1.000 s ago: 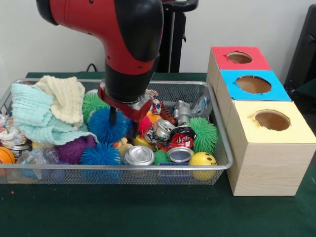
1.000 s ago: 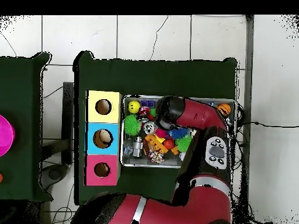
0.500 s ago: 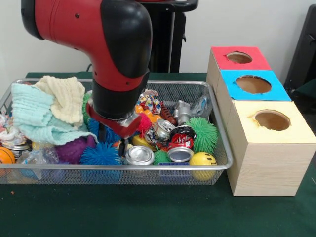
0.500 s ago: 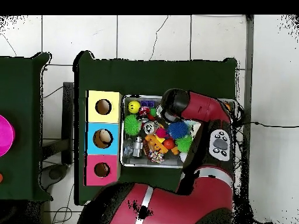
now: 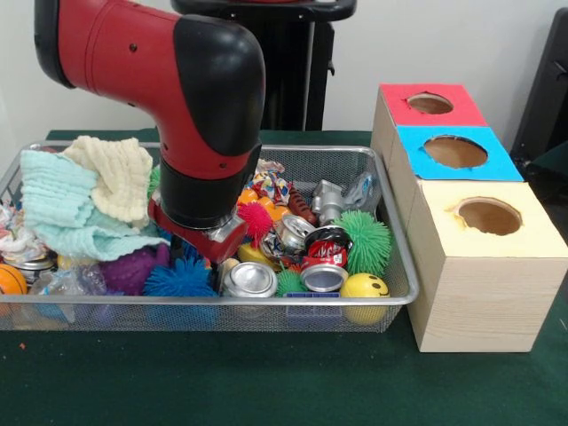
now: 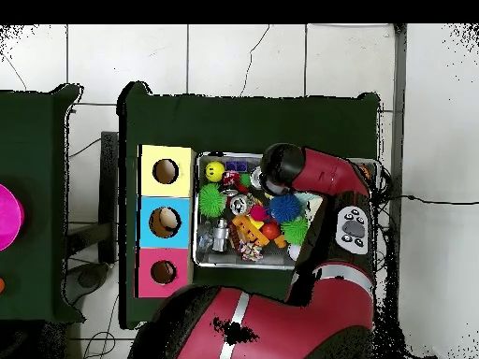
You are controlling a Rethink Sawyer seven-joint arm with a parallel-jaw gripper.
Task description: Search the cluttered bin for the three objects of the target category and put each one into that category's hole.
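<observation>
A wire bin (image 5: 266, 301) holds a jumble of spiky balls, cans, toys and cloths. My gripper (image 5: 202, 254) is sunk low into the clutter, its open fingers astride a blue spiky ball (image 5: 180, 280), beside a silver can (image 5: 249, 280); its tips are buried. A red spiky ball (image 5: 257, 217) lies just behind it and a purple spiky ball (image 5: 133, 269) sits to its left. In the overhead view the arm's black wrist (image 6: 278, 166) covers the gripper, beside the blue spiky ball (image 6: 285, 206).
A wooden box stands right of the bin with a red hole (image 5: 429, 104), a blue hole (image 5: 455, 152) and a yellow hole (image 5: 489, 216). Mint and cream cloths (image 5: 80, 200) fill the bin's left. A green spiky ball (image 5: 364, 238), crushed red can (image 5: 327, 247) and smiley ball (image 5: 364, 288) lie at its right.
The arm has swung left and toward the bin's front edge and dropped lower. The gripper has sunk among the blue spiky balls, uncovering the red spiky ball.
</observation>
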